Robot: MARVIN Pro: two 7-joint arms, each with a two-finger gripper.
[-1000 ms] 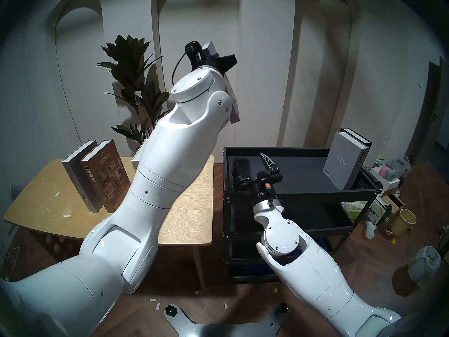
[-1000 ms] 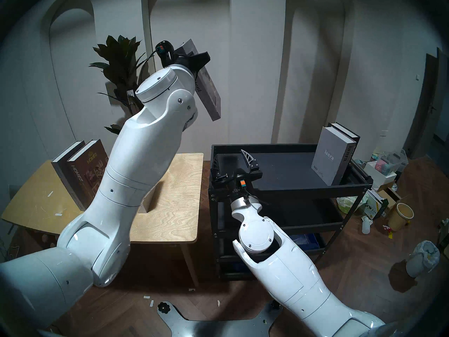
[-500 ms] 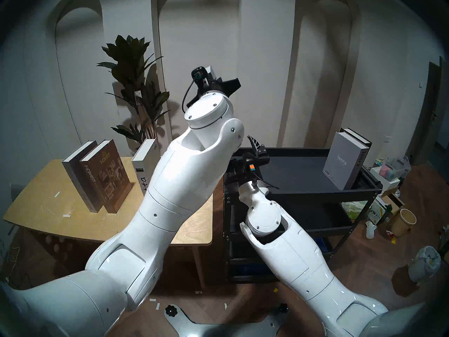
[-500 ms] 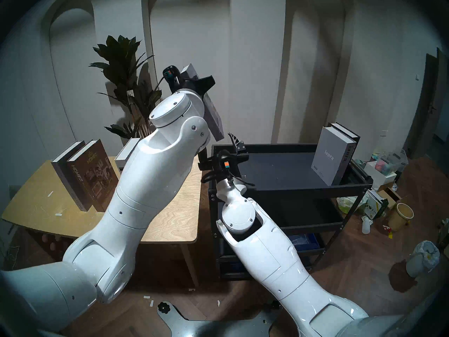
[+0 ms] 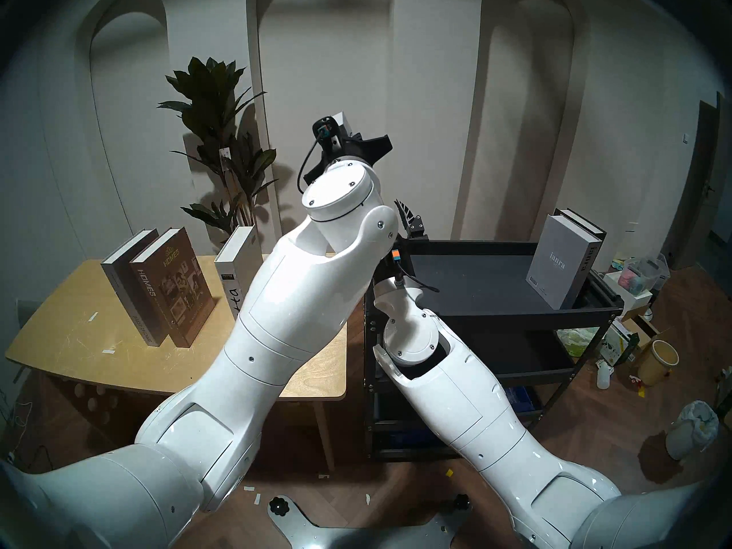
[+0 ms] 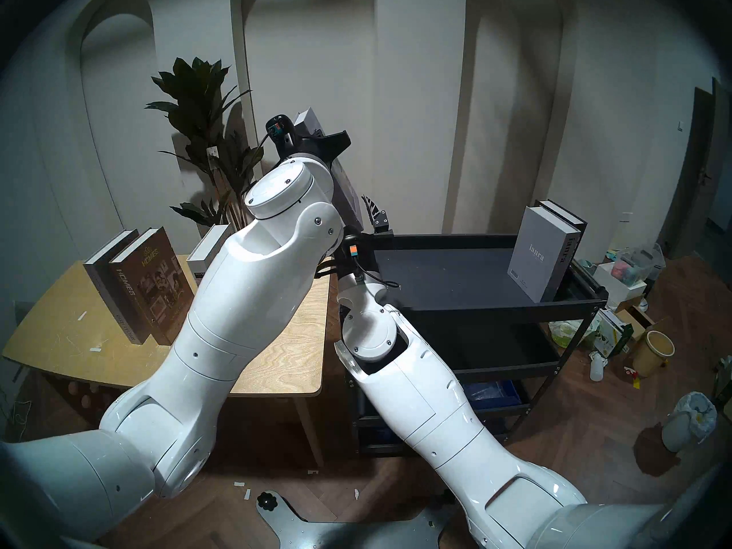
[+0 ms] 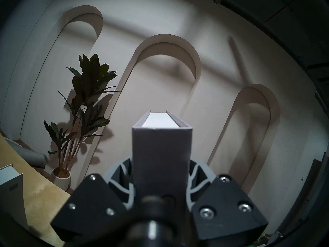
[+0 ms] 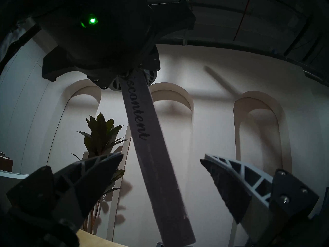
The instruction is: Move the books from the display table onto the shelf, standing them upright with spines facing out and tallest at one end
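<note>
Left gripper [image 7: 161, 171] clamped on grey "Discontent" book [image 8: 154, 152], held tilted in the air above the gap between display table [image 5: 79, 298] and shelf [image 5: 495, 306]; right gripper [image 8: 161, 162] wide open at the book's lower part, holding nothing.

A pale wall [image 5: 427, 100] with arched niches stands behind. A leafy potted plant [image 5: 222, 112] grows beside it. The dim wooden floor [image 5: 594, 425] carries clutter at right.
</note>
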